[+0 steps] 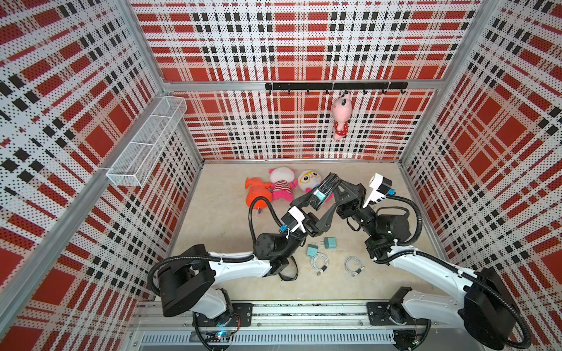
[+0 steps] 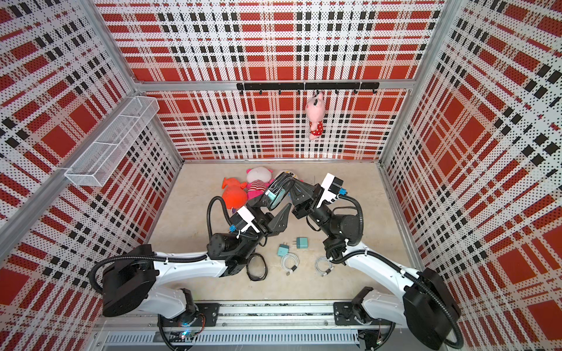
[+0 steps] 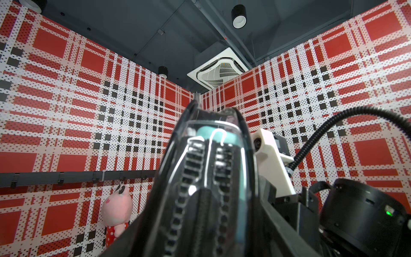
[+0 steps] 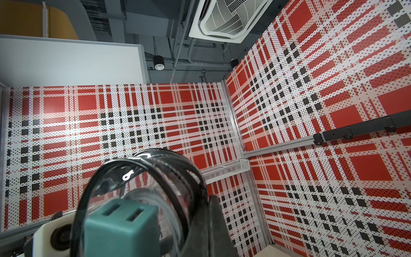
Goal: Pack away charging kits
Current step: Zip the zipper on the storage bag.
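Progress looks like about a third, judging by what lies loose. Nearest on the counter (image 1: 243,288), a spare case (image 1: 289,272) lies flat, half under the left arm, and seems empty. To its right sit two coils, the left cable (image 1: 319,263) and the right cable (image 1: 353,266), apart from each other and both unpacked. Just beyond them rest the left adapter (image 1: 312,249) and the right adapter (image 1: 330,242), near each other but not touching, also unpacked.

Farther back, raised off the counter between the arms, is the case (image 1: 327,185), clear-sided with a black zip. A third adapter (image 4: 120,231) sits inside it. The views are too blurred to tell whether a cable is in there too. The left tool (image 1: 322,199) has its jaws set wide on either side of the case but is not yet clamping it. The right tool (image 1: 338,184) is closed, pinched at the case's far end; I cannot tell whether it has the zip pull or the rim. In the left wrist view the zip rows stand apart toward the top, so the case is not fully zipped. I judge that closing it is the step in hand. After that, two adapters and two cables remain to be packed.

Farthest, plush toys (image 1: 282,182) lie by the far wall and a hanging plush (image 1: 341,118) dangles above, outside the job.
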You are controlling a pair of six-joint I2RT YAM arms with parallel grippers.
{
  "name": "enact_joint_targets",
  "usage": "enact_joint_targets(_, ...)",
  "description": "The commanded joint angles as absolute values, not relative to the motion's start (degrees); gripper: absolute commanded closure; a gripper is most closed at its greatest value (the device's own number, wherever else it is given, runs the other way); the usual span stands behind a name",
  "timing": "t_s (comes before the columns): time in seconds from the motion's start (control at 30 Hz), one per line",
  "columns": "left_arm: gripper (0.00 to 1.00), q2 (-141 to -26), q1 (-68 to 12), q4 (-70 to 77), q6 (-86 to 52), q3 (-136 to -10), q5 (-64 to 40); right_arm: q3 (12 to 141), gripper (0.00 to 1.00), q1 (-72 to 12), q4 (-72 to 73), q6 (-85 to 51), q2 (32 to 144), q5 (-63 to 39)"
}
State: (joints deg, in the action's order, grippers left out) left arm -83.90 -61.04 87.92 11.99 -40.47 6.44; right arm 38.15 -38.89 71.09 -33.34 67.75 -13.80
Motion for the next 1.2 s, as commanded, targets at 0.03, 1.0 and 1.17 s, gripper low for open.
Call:
enact_joint_targets(0.03, 0.23, -81.9, -60.9, 102.6, 11.6, -40.7, 7.2, 37.5, 1.0, -39.2, 74.2, -34.5, 68.2, -12.6)
enact_joint_targets(1.0, 1.0, -66.3, -50.3, 69.5, -19.6, -36.1, -5.7, 39.6, 1.0, -39.2, 50.2, 2.8, 62.2, -16.6)
enact_joint_targets(1.17, 1.0, -62.3, -50.3, 60.3, -20.8, -35.5, -6.1, 40.3, 1.0, -38.0, 47.6, 7.8, 62.1, -13.1)
